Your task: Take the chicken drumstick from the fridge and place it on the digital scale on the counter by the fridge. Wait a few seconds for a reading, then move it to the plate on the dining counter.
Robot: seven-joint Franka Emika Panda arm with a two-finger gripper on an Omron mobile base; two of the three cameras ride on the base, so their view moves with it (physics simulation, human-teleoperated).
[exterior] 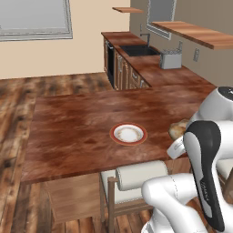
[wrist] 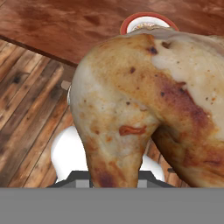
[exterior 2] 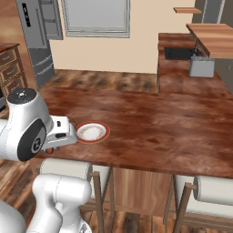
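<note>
The golden-brown lumpy chicken drumstick is seen very close in the hand view, where it covers most of the picture. It is held up in the air by the tool, and the tips of the tool are seen at the bottom of the hand view, closed on the narrow end of the meat from both sides. In the left base view a small piece of the drumstick is seen just past the white arm, above the near right part of the big wide reddish-brown wood bench.

The small round white plate with a reddish-orange rim is set flat on that bench, near its front edge. The drumstick is near the plate but not on it. In the right base view the plate is seen just beside the white end of the arm. In the hand view the red rim of the plate is seen just over the top of the meat.

A tall grey fridge is seen far back at the left of the right base view. White padded chairs are tucked under the front edge of the bench.
</note>
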